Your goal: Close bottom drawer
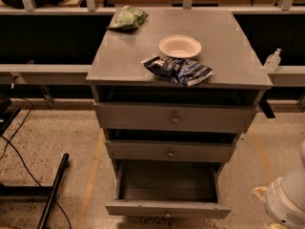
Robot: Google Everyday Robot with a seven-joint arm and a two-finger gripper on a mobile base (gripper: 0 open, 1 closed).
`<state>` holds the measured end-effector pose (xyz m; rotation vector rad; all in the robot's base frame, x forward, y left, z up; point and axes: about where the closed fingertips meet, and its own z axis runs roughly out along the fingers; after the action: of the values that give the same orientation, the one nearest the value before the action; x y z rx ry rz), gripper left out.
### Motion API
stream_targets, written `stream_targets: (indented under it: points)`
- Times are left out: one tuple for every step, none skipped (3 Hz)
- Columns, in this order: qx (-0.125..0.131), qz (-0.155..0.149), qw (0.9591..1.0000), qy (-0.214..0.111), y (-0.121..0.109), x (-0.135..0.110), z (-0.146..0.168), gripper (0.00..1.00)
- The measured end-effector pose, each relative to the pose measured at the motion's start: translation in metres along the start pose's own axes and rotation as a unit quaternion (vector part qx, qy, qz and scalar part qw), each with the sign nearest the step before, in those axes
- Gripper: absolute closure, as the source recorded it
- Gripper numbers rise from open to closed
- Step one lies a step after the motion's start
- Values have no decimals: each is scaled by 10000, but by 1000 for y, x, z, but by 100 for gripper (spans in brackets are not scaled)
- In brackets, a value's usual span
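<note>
While the bottom drawer [167, 190] stands pulled out at the foot of the cabinet [143, 66], the gripper [269, 199] sits low to the cabinet's right.
The cabinet's grey top bears a white bowl [179, 46], a blue snack bag [178, 70] touching its front and a green bag [127, 18] at the back left; speckled floor [71, 137] surrounds the cabinet. The gripper is open.
</note>
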<state>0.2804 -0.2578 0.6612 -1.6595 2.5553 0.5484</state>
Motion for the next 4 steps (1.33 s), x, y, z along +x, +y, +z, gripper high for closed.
stream_targets:
  points:
    - [-316,40,9994,-163,-27,26,74,0]
    - [-526,83,9981,-323,-49,48,141,0]
    - [-738,133,9964,-387,-46,51,164,0]
    - [-739,132,9964,-387,-46,51,165,0]
